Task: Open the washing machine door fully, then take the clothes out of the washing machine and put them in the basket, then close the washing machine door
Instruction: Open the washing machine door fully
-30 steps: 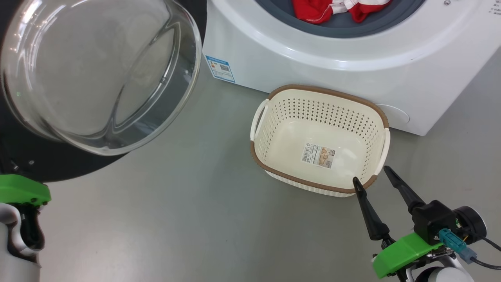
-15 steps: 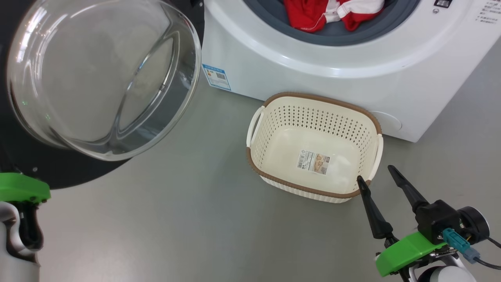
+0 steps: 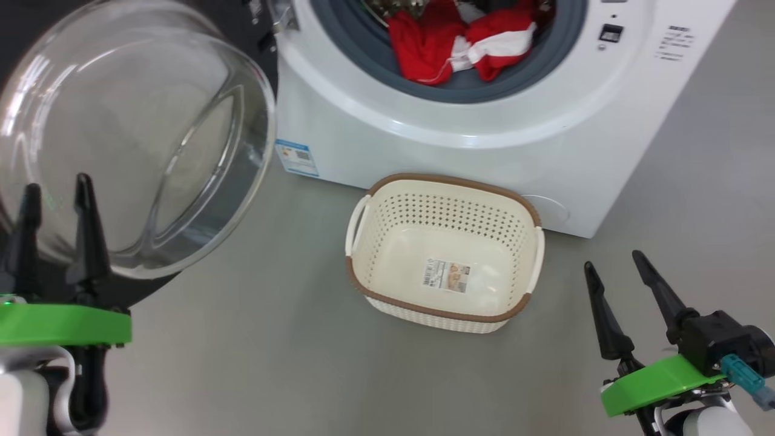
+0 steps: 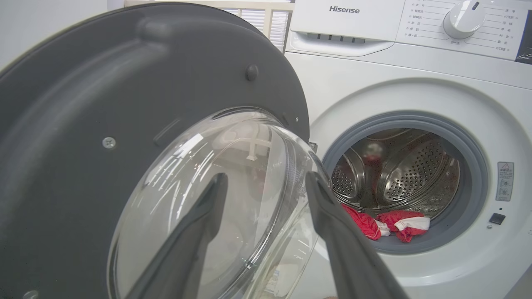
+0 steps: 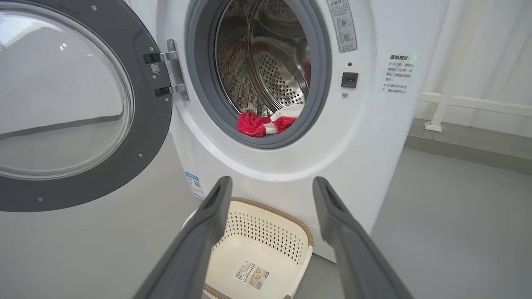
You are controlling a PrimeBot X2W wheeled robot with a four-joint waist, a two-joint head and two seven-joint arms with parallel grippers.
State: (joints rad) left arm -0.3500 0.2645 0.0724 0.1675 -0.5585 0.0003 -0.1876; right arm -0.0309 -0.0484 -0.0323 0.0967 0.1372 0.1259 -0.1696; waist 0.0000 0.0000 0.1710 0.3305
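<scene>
You've 2 grippers: left gripper [image 3: 56, 184] fingers spread beside 1 open washing machine door [image 3: 127, 145] | right gripper [image 3: 612, 260] fingers spread near 1 basket [image 3: 449, 179] | clothes [image 3: 460, 42]: 1 red heap inside 1 washing machine [image 3: 424, 151]

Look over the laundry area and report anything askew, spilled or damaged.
Nothing stands out. The washing machine door hangs open, its glass intact. The clothes lie inside the washing machine, lapping onto the grey seal. The basket sits upright and empty on the floor in front. No spills.
</scene>
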